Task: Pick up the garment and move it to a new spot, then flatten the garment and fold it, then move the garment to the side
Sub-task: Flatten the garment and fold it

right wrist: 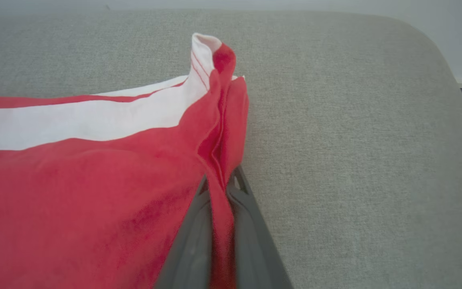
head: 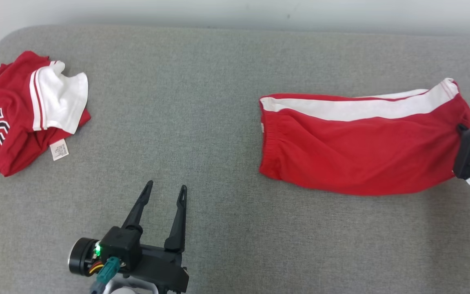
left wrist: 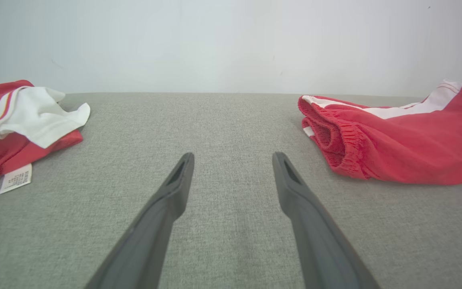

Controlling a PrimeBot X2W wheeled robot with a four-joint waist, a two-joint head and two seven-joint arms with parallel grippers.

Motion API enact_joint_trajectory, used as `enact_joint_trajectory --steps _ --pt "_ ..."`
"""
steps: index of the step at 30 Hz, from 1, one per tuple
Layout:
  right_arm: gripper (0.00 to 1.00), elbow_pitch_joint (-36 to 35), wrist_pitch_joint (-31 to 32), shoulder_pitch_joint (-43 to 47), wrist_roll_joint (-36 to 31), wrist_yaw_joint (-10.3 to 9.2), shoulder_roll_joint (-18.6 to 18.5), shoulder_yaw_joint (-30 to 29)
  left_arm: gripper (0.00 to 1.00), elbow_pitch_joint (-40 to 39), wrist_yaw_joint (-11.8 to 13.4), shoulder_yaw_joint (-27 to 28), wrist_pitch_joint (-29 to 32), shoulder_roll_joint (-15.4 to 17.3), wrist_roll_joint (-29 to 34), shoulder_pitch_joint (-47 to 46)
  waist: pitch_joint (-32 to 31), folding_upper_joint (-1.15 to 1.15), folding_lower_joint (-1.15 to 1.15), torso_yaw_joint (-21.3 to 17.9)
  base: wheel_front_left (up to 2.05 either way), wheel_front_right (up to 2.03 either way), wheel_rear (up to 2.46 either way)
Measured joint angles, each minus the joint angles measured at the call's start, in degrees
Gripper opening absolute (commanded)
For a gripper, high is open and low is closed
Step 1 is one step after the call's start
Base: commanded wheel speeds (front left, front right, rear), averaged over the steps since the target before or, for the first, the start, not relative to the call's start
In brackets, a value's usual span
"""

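Shorts point(head: 361, 147), red with a white side stripe, lie at the right of the head frame on the grey fabric-covered worktop point(head: 202, 102). The elastic waistband faces frame centre and the leg hems face the right edge. They lie mostly flat, with some ripples.

The right gripper point(right wrist: 222, 180) is at the hem end. Its fingers point(right wrist: 251, 224) are closed almost fully on a thin pinch of red cloth, which stands up in a ridge between them in the right wrist view. I can't tell how many layers are in the pinch.

The left gripper point(head: 167, 187) is at the lower left of the head frame, fingers spread wide and holding nothing. It is over bare worktop, well apart from the shorts.

A red and white jersey point(head: 27, 114) is crumpled at the upper left with its care label point(head: 59, 150) showing, well clear of the shorts.

Risks, as I judge them:
- The grip is narrow and right at the hem edge, so a quick pull or lift could slip the cloth out.
- If only the top layer is caught, the shorts may open up or twist when raised.
- Dragging across the rough fabric top with only one end held could bunch the waistband end.
- The hem end sits near the worktop's right side, so a move that way could hang cloth over the edge.
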Motion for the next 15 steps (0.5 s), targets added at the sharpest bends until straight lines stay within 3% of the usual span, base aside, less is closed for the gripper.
enact_joint_trajectory --steps 8,15 --pt "0.0 -0.85 -5.14 3.21 -3.97 0.0 -0.54 -3.25 1.0 -2.05 0.02 4.86 0.0 -0.9 1.6 2.94 -3.32 0.0 0.0 -1.26 0.0 0.0 0.0" --pt "0.0 -2.18 -5.79 3.6 -4.83 0.0 1.8 0.64 1.0 -3.42 -1.04 9.72 0.0 -4.42 4.38 5.09 -5.62 0.0 0.0 -0.57 0.0 0.0 0.0"
